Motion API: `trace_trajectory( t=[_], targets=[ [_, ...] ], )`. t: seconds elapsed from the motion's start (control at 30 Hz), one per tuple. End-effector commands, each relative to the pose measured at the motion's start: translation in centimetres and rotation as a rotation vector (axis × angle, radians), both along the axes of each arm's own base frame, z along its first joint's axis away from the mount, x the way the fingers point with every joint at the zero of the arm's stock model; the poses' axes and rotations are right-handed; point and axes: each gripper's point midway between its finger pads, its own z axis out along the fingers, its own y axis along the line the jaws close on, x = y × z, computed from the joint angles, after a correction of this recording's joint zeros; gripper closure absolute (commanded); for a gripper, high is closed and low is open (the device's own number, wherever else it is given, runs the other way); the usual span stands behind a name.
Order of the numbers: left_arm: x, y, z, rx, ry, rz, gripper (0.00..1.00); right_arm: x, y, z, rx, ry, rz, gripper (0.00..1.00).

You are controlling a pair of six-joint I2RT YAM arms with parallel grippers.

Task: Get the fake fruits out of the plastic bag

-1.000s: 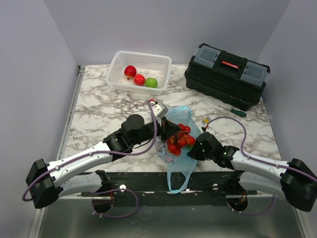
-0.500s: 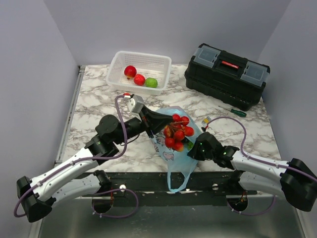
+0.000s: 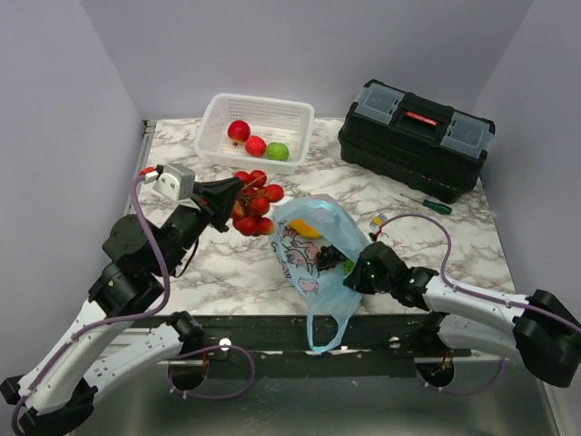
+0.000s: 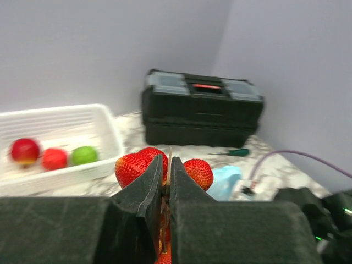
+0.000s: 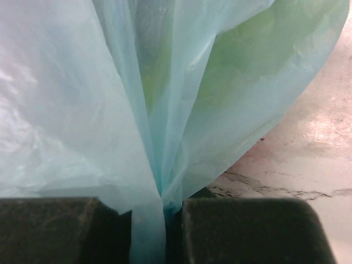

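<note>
Red berry cluster (image 3: 254, 204) ×1, pinched by left gripper (image 4: 166, 160) | basket (image 3: 236, 162): 3 fruits (image 3: 256, 145)

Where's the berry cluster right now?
Top view, left of centre: berry cluster held in the left gripper, outside the plastic bag, near the white basket.

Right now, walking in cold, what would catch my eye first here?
Probably the bunch of red berries, gripped in the left arm's jaws between the white basket and the blue plastic bag. Next, that bag itself, in the middle near the front edge, pinched by the right arm's jaws, with more fruit inside. The big black toolbox sits at the far right.
</note>
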Motion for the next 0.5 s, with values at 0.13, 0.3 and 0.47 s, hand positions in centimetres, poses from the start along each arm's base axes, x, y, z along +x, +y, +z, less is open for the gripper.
trace_trajectory(
  t=[0.13, 0.3, 0.47],
  targets=[
    [5.3, 8.7, -3.5, 0.037, 0.181, 0.531, 1.0, -0.3, -0.5, -0.8, -0.036, 0.009, 0.011, 0.86],
    [9.0, 8.7, -5.0, -0.065, 0.249, 0.574, 1.0, -0.3, -0.5, -0.6, -0.031, 0.003, 0.006, 0.86],
    [13.6, 9.4, -6.1, -0.293, 0.355, 0.602, 1.0, -0.2, -0.6, -0.5, -0.027, -0.005, 0.0, 0.86]
  ],
)
